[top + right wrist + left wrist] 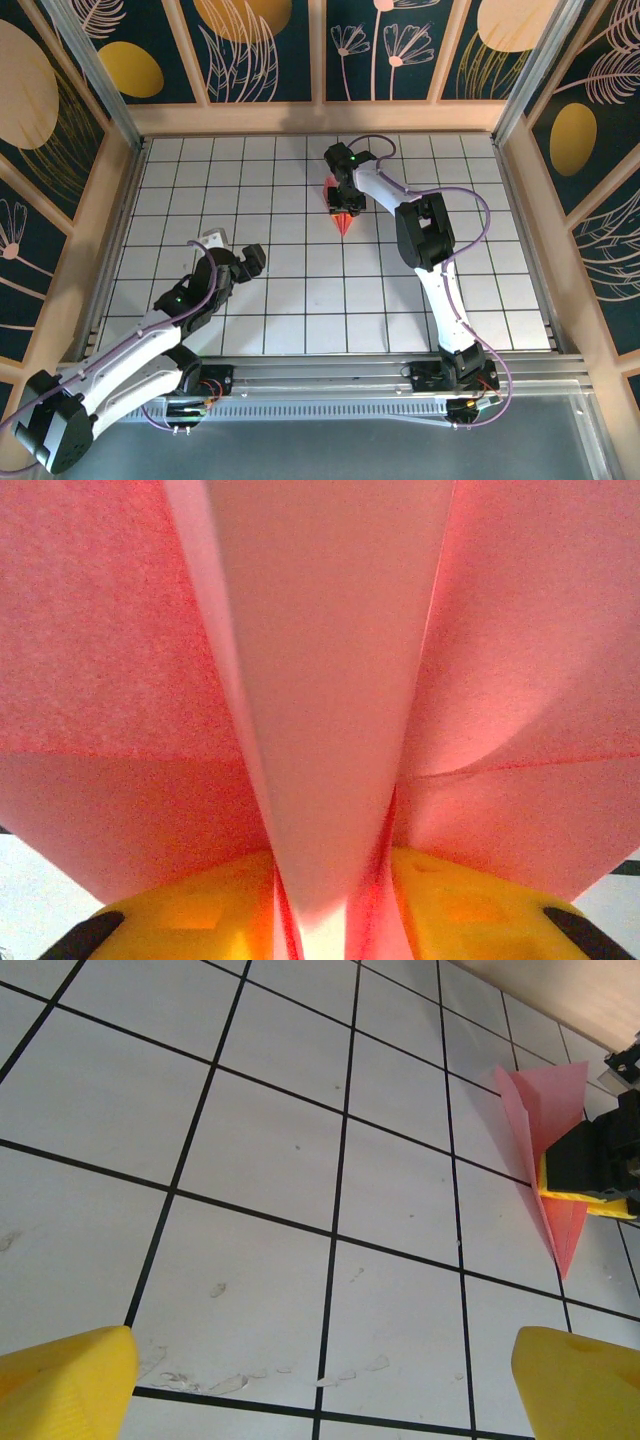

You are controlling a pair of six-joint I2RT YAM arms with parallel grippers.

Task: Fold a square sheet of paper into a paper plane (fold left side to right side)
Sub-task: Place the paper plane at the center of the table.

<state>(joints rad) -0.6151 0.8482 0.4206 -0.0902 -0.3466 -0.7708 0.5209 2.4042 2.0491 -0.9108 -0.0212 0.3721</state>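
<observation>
paper plane [345,220] looks already formed, a pointed pink-red dart, so the step in hand is probably the last pinch on its centre crease. nearest the bases, the left hand [236,256] hangs spread wide over bare bench [300,310] tiles, holding nothing, well apart from the dart. farther out the right hand [346,196] sits narrow astride the plane's keel, though i cannot tell if it grips the fold or merely flanks it; next it should lift away without dragging the paper.
</observation>
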